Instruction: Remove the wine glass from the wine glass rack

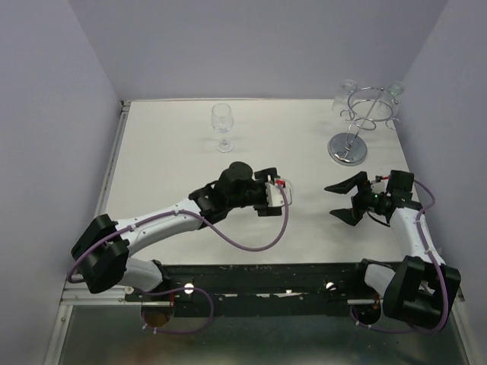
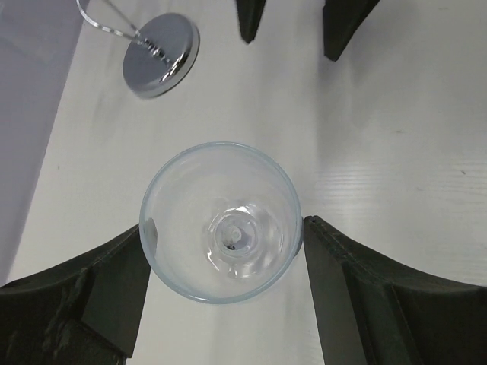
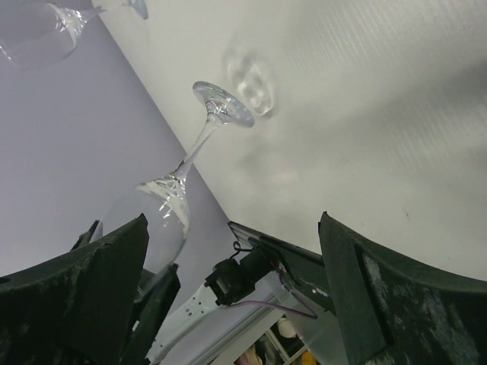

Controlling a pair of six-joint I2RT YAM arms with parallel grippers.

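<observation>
A clear wine glass (image 2: 221,190) stands upright under my left gripper (image 2: 222,228), which points nearly sideways; both fingers press its rim. In the right wrist view this glass (image 3: 163,205) has its foot at or just above the table; I cannot tell which. In the top view my left gripper (image 1: 268,199) hides it. The chrome wine glass rack (image 1: 360,125) stands at the back right, and two glasses (image 1: 346,90) hang from its rings. Its disc base shows in the left wrist view (image 2: 161,55). My right gripper (image 1: 344,200) is open and empty, to the right of my left gripper.
Another wine glass (image 1: 222,122) stands upright on the table at the back centre; it also shows in the right wrist view (image 3: 38,34). Purple walls close the table on the left, back and right. My right fingers (image 2: 342,26) show at the top of the left wrist view.
</observation>
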